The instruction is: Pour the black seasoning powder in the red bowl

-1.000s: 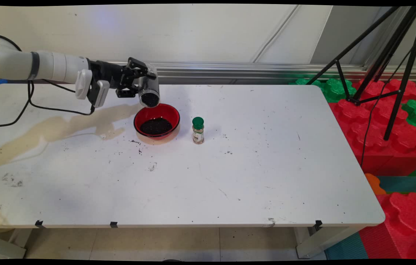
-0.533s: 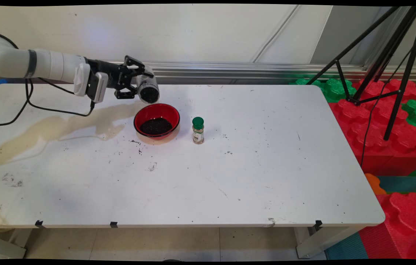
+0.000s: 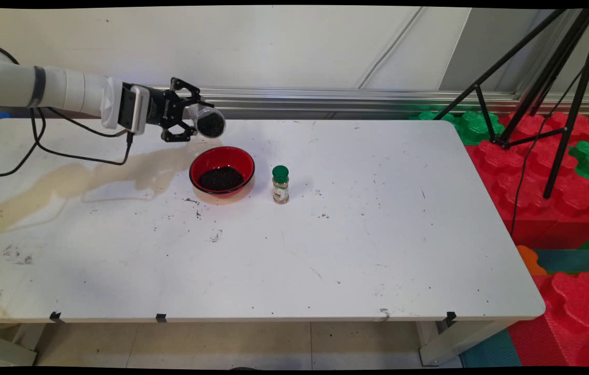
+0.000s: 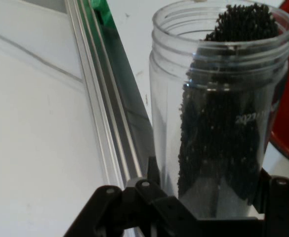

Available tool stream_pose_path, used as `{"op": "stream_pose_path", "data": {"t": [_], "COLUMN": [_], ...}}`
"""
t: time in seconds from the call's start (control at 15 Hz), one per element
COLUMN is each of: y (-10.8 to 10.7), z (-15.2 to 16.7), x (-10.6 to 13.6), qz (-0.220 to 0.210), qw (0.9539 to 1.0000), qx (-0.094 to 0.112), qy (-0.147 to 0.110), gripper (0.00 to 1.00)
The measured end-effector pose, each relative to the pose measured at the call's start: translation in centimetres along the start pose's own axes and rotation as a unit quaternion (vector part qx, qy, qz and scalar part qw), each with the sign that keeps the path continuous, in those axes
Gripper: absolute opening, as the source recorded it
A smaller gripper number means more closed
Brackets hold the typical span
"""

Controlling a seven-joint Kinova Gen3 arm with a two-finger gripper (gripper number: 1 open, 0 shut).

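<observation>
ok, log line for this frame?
gripper: shut on clear jar | jar: tilted, open mouth, dark granules inside | position: above table, up-left of red bowl | nearby: green-capped spice bottle

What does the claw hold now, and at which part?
The claw holds a clear jar of black grains, gripped around its body near the base.
</observation>
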Motion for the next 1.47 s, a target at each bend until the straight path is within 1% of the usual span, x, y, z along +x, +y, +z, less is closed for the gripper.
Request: {"op": "stream_pose_path", "data": {"t": [0.2, 0.33, 0.47, 0.73, 1.07, 1.47], "y": [-0.1, -0.3, -0.5, -1.0, -1.4, -1.7], "z": [-0.3, -0.5, -0.7, -1.2, -1.7, -2.3], "x": [0.2, 0.4, 0.6, 1.3, 2.3, 3.9], "qz": [-0.053, -0.096, -0.123, -0.184, -0.231, -0.284], "qw": [0.9986, 0.9953, 0.9922, 0.9823, 0.9717, 0.9567], "qx": [-0.002, -0.004, -0.005, -0.005, -0.006, -0.011], "qy": [0.008, 0.014, 0.019, 0.033, 0.047, 0.062], "gripper": [0.0, 0.0, 0.0, 0.0, 0.0, 0.0]}}
